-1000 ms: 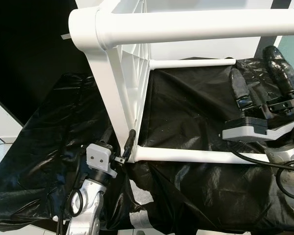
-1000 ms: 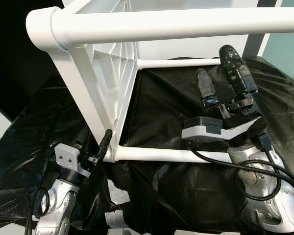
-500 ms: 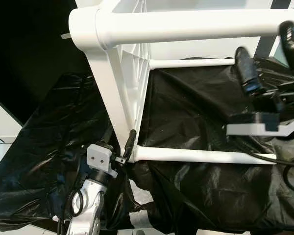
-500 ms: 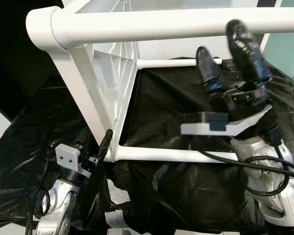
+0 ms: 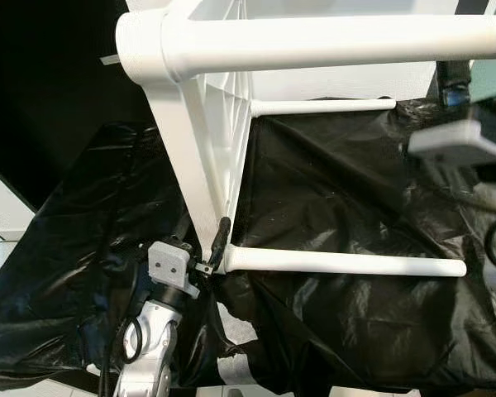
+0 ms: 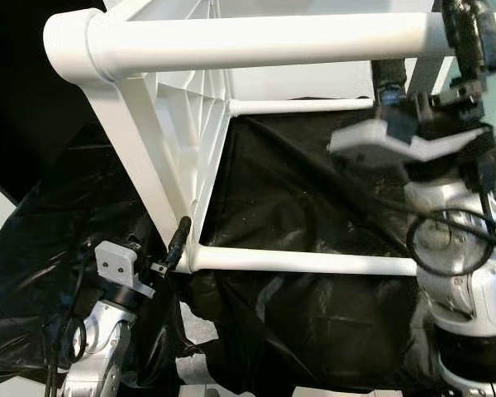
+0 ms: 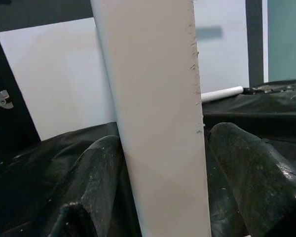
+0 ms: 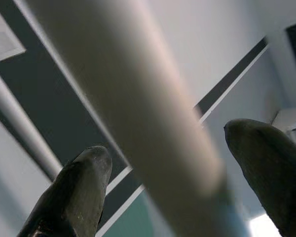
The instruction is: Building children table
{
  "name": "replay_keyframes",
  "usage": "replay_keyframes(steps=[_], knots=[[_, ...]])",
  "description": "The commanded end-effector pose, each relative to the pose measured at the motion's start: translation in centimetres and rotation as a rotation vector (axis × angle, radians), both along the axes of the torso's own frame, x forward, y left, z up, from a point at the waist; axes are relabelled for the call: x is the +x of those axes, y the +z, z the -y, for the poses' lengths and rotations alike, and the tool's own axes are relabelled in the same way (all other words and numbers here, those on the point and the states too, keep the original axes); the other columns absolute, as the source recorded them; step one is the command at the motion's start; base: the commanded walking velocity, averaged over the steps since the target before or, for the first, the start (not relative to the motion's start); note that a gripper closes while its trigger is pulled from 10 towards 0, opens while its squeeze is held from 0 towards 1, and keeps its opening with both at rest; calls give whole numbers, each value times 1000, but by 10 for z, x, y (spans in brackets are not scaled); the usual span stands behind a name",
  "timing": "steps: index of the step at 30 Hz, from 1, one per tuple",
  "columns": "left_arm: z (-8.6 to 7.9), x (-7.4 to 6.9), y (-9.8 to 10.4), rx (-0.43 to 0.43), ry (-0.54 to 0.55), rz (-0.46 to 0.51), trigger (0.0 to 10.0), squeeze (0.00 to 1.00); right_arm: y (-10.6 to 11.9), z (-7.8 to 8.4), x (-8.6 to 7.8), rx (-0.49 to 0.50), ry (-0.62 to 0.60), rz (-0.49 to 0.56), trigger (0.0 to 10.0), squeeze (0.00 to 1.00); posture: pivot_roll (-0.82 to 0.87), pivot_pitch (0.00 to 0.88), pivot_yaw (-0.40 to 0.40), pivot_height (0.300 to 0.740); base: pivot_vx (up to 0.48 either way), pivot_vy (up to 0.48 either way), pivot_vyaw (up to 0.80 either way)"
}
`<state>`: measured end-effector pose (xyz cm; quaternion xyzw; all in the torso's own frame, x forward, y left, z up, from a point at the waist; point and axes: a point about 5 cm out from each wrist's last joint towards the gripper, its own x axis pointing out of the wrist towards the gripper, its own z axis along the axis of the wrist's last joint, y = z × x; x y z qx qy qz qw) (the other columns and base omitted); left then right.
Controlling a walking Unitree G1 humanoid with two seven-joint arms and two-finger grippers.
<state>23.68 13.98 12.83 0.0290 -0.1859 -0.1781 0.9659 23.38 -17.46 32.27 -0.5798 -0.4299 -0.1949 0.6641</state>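
While the white table frame (image 5: 207, 149) lies on its side on the black plastic sheet (image 5: 339, 207), my left gripper (image 5: 219, 240) is clamped on its lower corner post, and my right gripper (image 6: 430, 50), fingers (image 8: 84, 182) wide apart, straddles the upper leg (image 6: 273, 41).
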Motion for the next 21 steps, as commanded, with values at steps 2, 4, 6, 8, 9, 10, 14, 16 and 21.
replay_keyframes(steps=[2,4,6,8,9,10,14,16,21], knots=[[0,0,-3,8,16,-8,10000,0,-1,-4,4,18,25,-37,10000,0,134,0,71,740,0,0,0],[0,0,-3,7,18,-7,10000,0,0,-4,7,30,25,-51,10000,0,138,0,66,740,0,0,0],[1,-1,-3,3,23,-6,10000,0,3,-5,14,47,33,-81,10000,0,139,0,62,740,0,0,0],[2,-1,-3,-2,27,-2,10000,0,5,-7,19,47,48,-119,10000,0,141,0,59,740,0,0,0],[2,-1,-3,-2,27,-2,10000,0,5,-7,19,47,48,-119,10000,0,141,0,59,740,0,0,0],[2,-2,-2,-4,29,0,10000,0,5,-8,21,44,55,-131,10000,0,143,0,56,740,0,0,0],[1,-2,-1,-6,37,11,10000,0,6,-9,25,60,76,-171,5608,0,144,0,53,740,0,0,0],[3,-2,4,-8,35,30,10000,0,6,-7,29,108,83,-211,0,0,145,0,51,740,0,0,0],[4,-1,14,-20,39,57,10000,0,5,-4,33,151,77,-242,0,0,146,0,49,740,0,0,0]])
